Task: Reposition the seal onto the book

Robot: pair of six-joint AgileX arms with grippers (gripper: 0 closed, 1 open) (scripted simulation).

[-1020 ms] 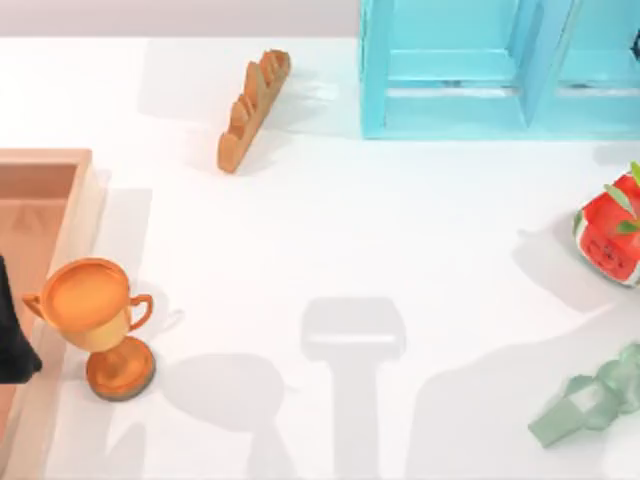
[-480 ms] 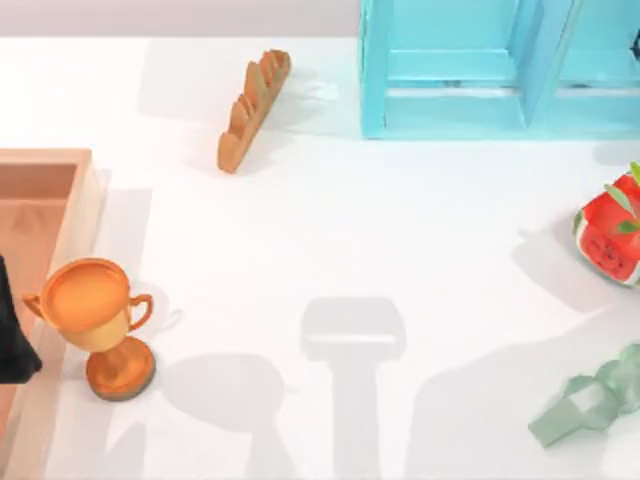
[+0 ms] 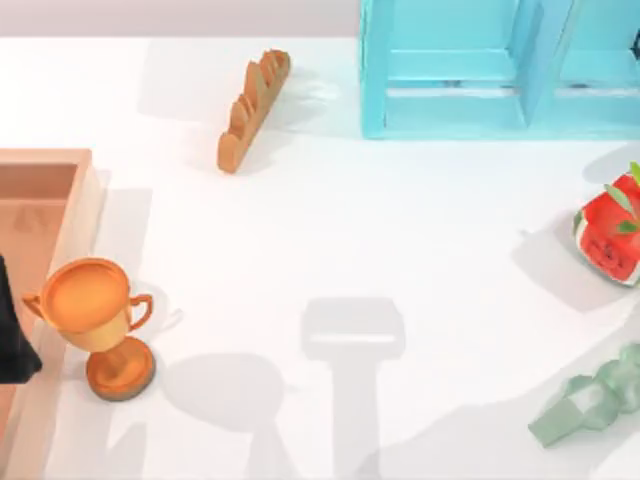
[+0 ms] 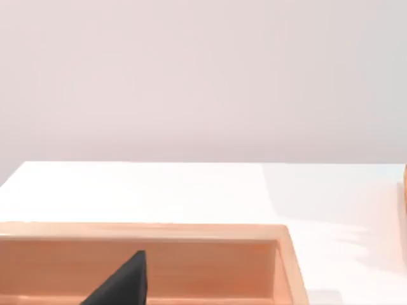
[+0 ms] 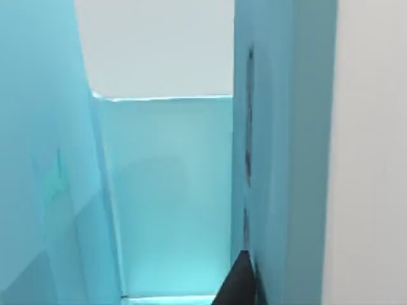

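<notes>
1. Left gripper (image 4: 122, 283): a dark tip over the wooden tray (image 3: 40, 175), inside its rim. Jaw state: cannot tell. Nothing seen in its hold. In the top view the left arm (image 3: 12, 335) sits at the table's 9 o'clock edge, above the tray.
2. Right gripper (image 5: 236, 283): a dark tip close against the light-blue shelf unit (image 3: 450, 110), facing into one of its compartments beside an upright wall. Jaw state: cannot tell.
3. Seal, book: place cannot be told from these views.
4. Orange trophy cup (image 3: 95, 320): upright at 8 o'clock, just beside the tray's outer wall.
5. Brown bread loaf (image 3: 252, 108): 11 o'clock, lying slantwise, near the shelf unit but apart from it.
6. Shelf unit: 1 o'clock, at the far edge.
7. Red watermelon block (image 3: 610, 235): 3 o'clock edge, green leaves on top.
8. Pale green object (image 3: 590, 400): 4 o'clock, lying flat, make unclear.
9. White table (image 3: 350, 230): bears all the above.
</notes>
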